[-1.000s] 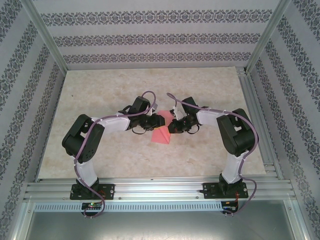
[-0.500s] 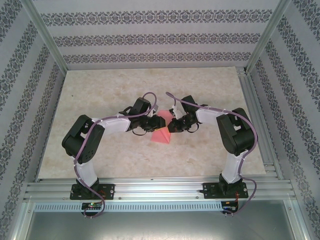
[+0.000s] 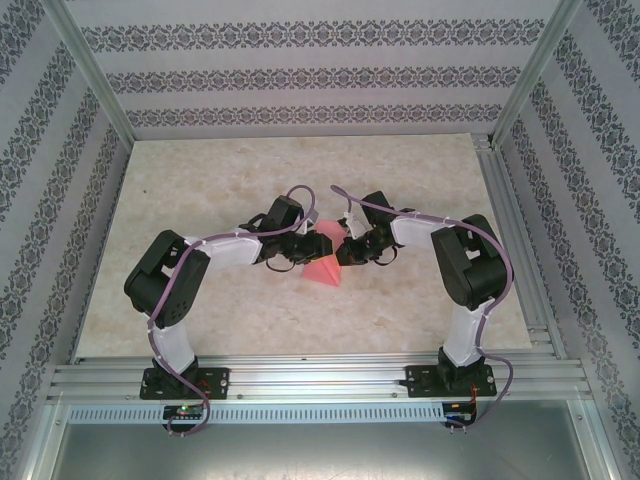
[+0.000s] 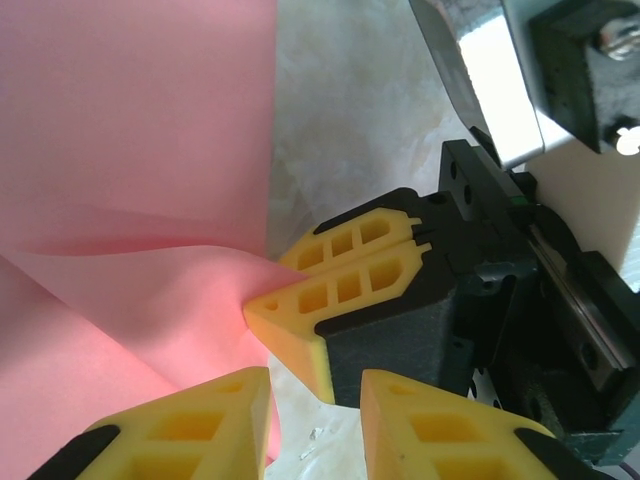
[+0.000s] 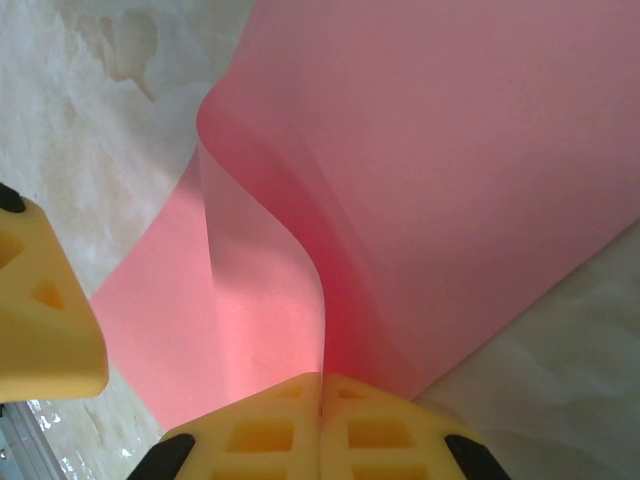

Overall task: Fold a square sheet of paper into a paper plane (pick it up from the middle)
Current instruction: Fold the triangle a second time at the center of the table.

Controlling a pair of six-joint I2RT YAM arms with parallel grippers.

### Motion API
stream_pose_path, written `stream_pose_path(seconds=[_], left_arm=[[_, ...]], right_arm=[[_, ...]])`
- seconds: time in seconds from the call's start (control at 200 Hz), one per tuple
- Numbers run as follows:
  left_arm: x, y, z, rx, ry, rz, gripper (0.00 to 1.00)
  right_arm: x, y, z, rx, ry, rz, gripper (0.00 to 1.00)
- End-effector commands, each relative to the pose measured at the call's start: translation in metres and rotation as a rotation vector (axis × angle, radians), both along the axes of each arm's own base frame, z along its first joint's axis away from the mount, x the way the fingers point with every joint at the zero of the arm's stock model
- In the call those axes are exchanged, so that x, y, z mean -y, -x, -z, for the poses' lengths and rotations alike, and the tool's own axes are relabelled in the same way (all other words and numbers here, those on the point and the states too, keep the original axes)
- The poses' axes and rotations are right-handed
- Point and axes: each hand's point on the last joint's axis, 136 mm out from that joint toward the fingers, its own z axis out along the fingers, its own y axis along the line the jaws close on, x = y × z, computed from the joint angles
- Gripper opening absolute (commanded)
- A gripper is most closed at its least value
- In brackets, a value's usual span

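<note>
Two grippers are close together over the square sheet of paper, lying at the middle of the table: the right gripper is pinched tight on a lifted fold, while the left gripper stands part-open, gripping nothing. A regrasp for the next crease seems near. No writing is legible

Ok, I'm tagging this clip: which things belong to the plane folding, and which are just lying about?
Job in hand: the square sheet of paper, curled up; right hand, shut and pinching it; left hand, open beside it.
Just there: table; metal frame; patterned walls.
</note>
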Motion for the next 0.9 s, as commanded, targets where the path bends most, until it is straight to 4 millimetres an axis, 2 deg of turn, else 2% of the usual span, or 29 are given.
stream_pose_path(seconds=[0.0, 0.2, 0.435, 0.709, 0.894], left_arm=[[0.007, -0.001, -0.014, 0.046, 0.030, -0.004, 0.30], [0.007, -0.001, -0.005, 0.018, 0.033, -0.025, 0.25], [0.005, -0.006, 0.000, 0.012, 0.016, -0.052, 0.24], [0.003, -0.001, 0.008, -0.006, 0.002, -0.055, 0.24], [-0.001, -0.001, 0.010, -0.009, -0.013, -0.064, 0.24]], right_arm=[[0.004, -0.009, 0.003, 0.026, 0.018, 0.003, 0.06], [0.004, -0.009, 0.003, 0.023, 0.017, 0.004, 0.06], [0.000, -0.011, 0.002, 0.020, 0.000, 0.002, 0.06], [-0.002, -0.010, 0.000, 0.015, -0.022, -0.004, 0.07], [-0.006, -0.013, -0.008, 0.028, -0.050, -0.006, 0.07]])
